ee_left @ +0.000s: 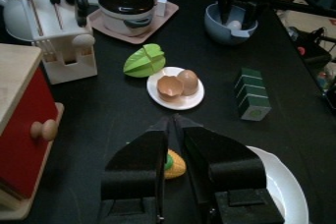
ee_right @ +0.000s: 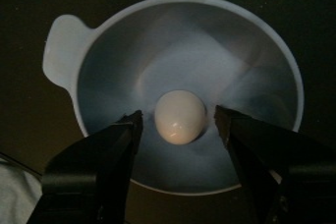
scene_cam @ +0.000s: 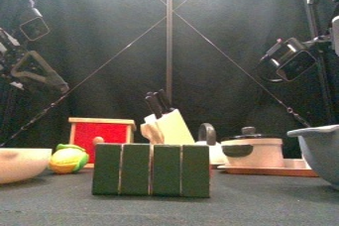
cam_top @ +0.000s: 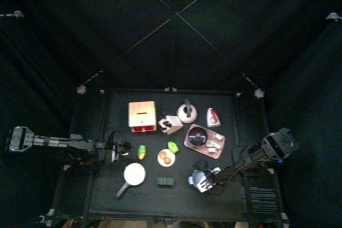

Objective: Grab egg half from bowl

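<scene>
Black table — egg half (ee_right: 179,116) in bowl (ee_right: 250,41), between wide-open right hand (ee_right: 180,130) jaws.

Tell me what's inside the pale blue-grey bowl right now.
One egg half lies at the bottom of the bowl, seen between the right gripper's open jaws. Nothing else shows inside, though the jaws cover parts of the bowl's near wall.

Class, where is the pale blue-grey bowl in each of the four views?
Top view: the bowl, front right of the table.
Front view: cut off at the right edge.
Left wrist view: beyond the green block.
Right wrist view: fills the picture.
Shared landmark: the green block, absent only from the right wrist view.
</scene>
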You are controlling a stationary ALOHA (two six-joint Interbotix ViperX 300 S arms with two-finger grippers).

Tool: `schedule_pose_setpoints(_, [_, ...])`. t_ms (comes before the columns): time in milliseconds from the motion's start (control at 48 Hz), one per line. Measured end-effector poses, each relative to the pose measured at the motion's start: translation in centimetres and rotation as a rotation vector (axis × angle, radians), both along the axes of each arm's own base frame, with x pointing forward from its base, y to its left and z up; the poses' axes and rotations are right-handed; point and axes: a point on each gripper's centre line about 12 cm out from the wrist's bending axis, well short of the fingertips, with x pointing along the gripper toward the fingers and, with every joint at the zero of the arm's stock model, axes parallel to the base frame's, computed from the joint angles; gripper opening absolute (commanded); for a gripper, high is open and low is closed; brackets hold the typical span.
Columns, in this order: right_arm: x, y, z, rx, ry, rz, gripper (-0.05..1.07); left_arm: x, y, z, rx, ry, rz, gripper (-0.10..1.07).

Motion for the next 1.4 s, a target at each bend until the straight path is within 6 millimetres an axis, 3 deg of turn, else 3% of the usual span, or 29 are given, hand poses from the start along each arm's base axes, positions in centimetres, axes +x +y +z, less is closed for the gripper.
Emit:
schedule_pose_setpoints(458, [-0.1,0.0,-0.9,0.002,0.007,-0.001,0.92,0.0,0.0,-0.1,0.001,0.006,0.0,0.58])
schedule_pose_setpoints(875, [-0.1,0.1,-1.1,0.004,0.011,0.001,0.71,0.0,0.0,-0.1,0.0,0.011,0.001,0.58])
schedule_pose_setpoints(1062, [-0.1,0.1,-1.0,0.0,0.014,0.001,0.69,-0.1,0.0,-0.2,0.0,0.012,0.001,0.58])
schedule_pose_setpoints(1396, [0.3,-1.3,2.0,-0.064,-0.052,0.034,0.69,-0.1,0.0,-0.2,0.001,0.012,-0.001,0.58])
